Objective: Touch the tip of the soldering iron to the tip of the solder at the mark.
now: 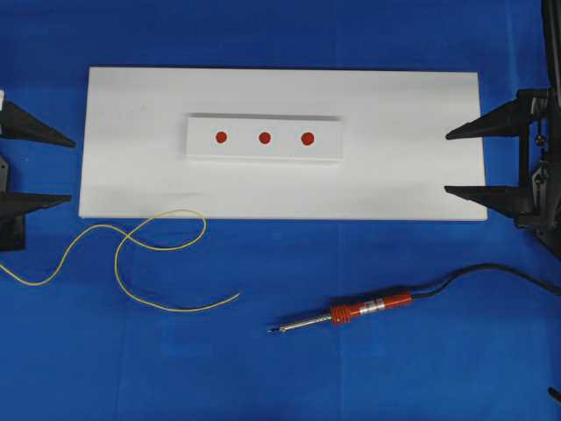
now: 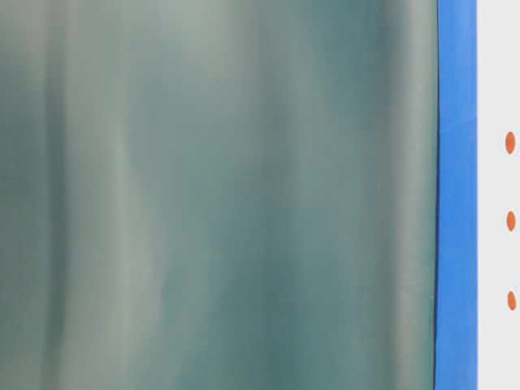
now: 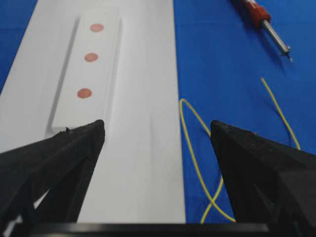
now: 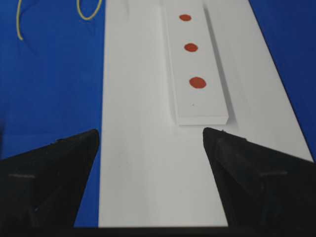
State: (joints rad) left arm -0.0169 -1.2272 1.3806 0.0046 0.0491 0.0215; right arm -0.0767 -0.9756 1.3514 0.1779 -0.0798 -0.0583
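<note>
A large flat white rectangular board [image 1: 280,184] lies on the blue cloth-covered surface [image 1: 263,368] and serves as the landmark here. On its middle sits a smaller raised white block [image 1: 265,139] bearing three red round marks [image 1: 264,138] in a row along the block's length.

The soldering iron [image 1: 351,313] — a slim pen-shaped tool with a silver metal shaft, an orange-red handle and a black cord [image 1: 491,276] — lies on the blue surface below the board's lower edge in the overhead view, under its right half and apart from it. Its long axis runs nearly parallel to that edge, slightly tilted, with the pointed tip facing left and a little away from the board; the cord trails off to the right.

The solder [image 1: 131,254] — a long, very thin yellow wire — curls in loose loops below the board's lower left part, one loop touching or just crossing the board's edge. Its free end points right, toward the iron's tip, well apart from it.

The left gripper [image 1: 57,169] hovers at the board's left end, jaws spread wide and holding nothing. The right gripper [image 1: 460,160] hovers over the board's right end, jaws likewise wide apart and empty.
</note>
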